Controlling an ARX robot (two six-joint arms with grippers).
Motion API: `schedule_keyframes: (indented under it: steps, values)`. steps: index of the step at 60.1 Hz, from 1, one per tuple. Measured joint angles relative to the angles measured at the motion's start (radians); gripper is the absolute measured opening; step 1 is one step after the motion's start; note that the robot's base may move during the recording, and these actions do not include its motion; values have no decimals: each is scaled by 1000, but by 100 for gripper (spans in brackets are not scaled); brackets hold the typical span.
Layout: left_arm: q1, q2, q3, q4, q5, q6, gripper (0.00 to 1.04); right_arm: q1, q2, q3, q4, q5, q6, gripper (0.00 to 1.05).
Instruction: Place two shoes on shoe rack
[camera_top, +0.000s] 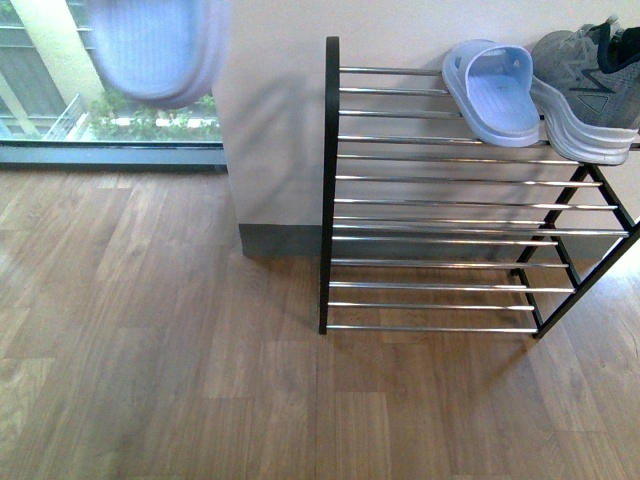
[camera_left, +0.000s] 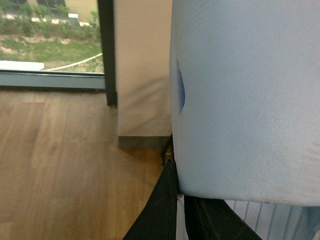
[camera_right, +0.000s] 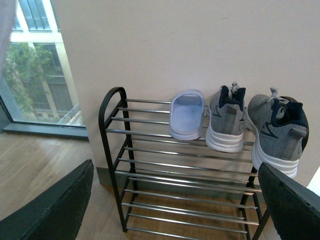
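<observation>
In the front view, a pale blue slide sandal (camera_top: 158, 48) is seen blurred high at the upper left, in front of the window (camera_top: 60, 90) and well clear of the wooden floor (camera_top: 150, 350). The shoe rack (camera_top: 440, 200) stands against the pale wall (camera_top: 280, 120), and on its top tier a second blue sandal (camera_top: 492, 90) lies just beside a grey sneaker (camera_top: 590, 90). No arm is shown in this view.

In the left wrist view, most of the frame is filled by the sandal's pale blue surface (camera_left: 245, 100), under which the left gripper (camera_left: 181, 210) is glimpsed as dark fingers (camera_left: 160, 215) closed on the shoe.

In the right wrist view, the right gripper (camera_right: 175, 207) is shown with its dark fingers (camera_right: 55, 210) spread wide and nothing between them. Beyond, the top tier of the rack (camera_right: 112, 150) is occupied by the sandal (camera_right: 186, 115) and two grey sneakers (camera_right: 226, 120), (camera_right: 277, 132) side by side
</observation>
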Motion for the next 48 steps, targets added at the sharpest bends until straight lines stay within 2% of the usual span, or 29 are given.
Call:
schedule_keyframes:
  steps: [4, 12, 48]
  values:
    - [-51, 119, 129, -45, -28, -43, 2, 0, 0, 0, 0, 0, 0, 95]
    - [-100, 311, 345, -135, -66, -105, 2, 0, 0, 0, 0, 0, 0, 95]
    - [-175, 919, 1078, -451, -121, -119, 2, 0, 0, 0, 0, 0, 0, 95]
